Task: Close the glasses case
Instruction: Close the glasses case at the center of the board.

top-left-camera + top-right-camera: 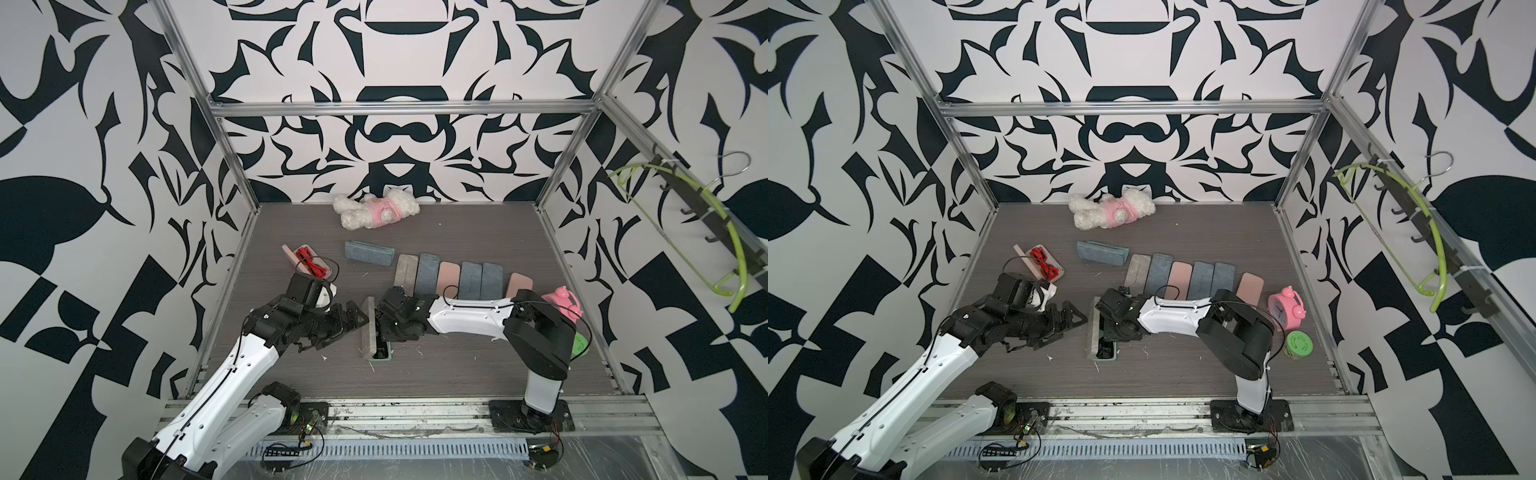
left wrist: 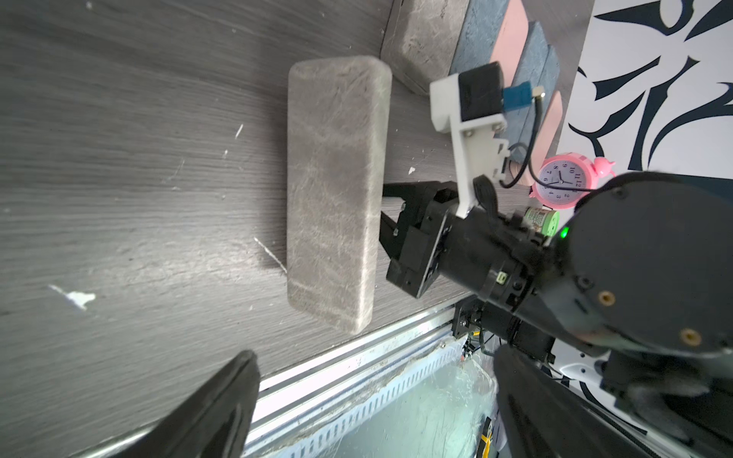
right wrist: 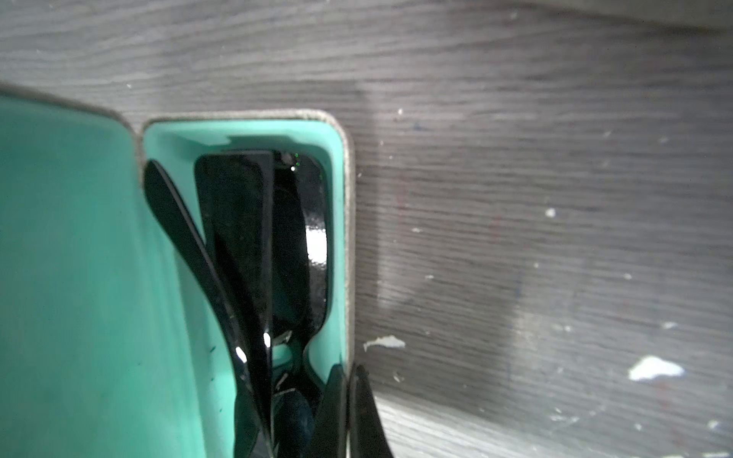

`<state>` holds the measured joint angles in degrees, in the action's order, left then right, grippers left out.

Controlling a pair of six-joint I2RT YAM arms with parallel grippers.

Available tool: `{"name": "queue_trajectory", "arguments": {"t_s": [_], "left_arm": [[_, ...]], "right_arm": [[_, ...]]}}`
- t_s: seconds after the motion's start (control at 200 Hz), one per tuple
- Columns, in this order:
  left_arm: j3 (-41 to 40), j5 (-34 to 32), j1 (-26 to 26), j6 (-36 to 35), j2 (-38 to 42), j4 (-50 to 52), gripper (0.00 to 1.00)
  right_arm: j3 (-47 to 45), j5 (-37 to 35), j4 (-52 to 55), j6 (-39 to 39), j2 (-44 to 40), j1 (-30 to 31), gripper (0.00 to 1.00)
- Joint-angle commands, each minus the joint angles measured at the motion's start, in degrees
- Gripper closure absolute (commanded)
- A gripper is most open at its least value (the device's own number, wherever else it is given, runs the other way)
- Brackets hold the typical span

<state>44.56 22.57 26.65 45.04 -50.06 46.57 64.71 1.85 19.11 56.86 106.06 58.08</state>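
left hand [image 1: 351, 327] spread wide, just outside upright lid [image 2: 337, 190]. right hand [image 3: 348, 376] clamped on glasses case [image 3: 336, 238] rim, sunglasses [image 3: 238, 238] inside. step: tipping lid shut; next prob needs left push w/ right hand clear.

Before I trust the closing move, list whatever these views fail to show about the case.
- Both top views: the right arm covers most of the base of the glasses case.
- Left wrist: the upright lid hides the case's inside.
- Right wrist: the glasses and the right tool are cut off by the picture's edge.
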Motion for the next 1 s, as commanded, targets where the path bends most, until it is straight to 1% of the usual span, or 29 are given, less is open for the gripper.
{"name": "queue_trajectory", "arguments": {"t_s": [0.0, 0.145, 0.18, 0.195, 0.25, 0.46, 0.58, 0.75, 0.855, 0.995], "left_arm": [[-0.9, 1.9, 0.2, 0.9, 1.3, 2.7, 0.05], [-2.4, 2.7, 0.4, 1.4, 1.7, 2.5, 0.14], [-2.8, 2.9, 0.4, 1.5, 1.7, 2.0, 0.14], [-3.0, 3.0, 0.4, 1.6, 1.7, 1.8, 0.18], [-3.7, 3.5, 0.5, 2.0, 1.7, 1.0, 0.22], [-4.7, 4.1, 1.3, 2.7, 0.6, -2.2, 0.27], [-4.7, 4.1, 2.6, 3.6, -0.4, -4.0, 0.29], [-4.7, 2.0, 5.0, 4.1, -3.0, -5.1, 0.35], [-5.5, 1.7, 5.3, 4.2, -4.1, -6.0, 0.39], [-6.1, 1.2, 5.4, 4.1, -5.3, -7.0, 0.42]], "right_arm": [[-0.2, -0.4, -1.1, 0.0, -1.7, -0.3, 0.98], [-0.3, -0.4, -1.1, 0.0, -1.7, -0.3, 0.98], [-0.2, -0.4, -1.1, 0.0, -1.7, -0.3, 0.98], [-0.2, -0.4, -1.1, 0.1, -1.7, -0.3, 0.98], [-0.2, -0.4, -1.1, 0.1, -1.6, -0.3, 0.98], [-0.6, -0.3, -1.3, 0.2, -1.7, -0.4, 0.98], [-0.9, -0.3, -1.5, 0.2, -1.9, -0.3, 0.98], [-0.9, 0.0, -1.7, 0.2, -1.8, -0.3, 0.98], [-0.9, 0.2, -1.8, 0.1, -1.8, -0.3, 0.99], [-1.0, 0.4, -2.2, 0.0, -1.7, -0.3, 0.99]]}}
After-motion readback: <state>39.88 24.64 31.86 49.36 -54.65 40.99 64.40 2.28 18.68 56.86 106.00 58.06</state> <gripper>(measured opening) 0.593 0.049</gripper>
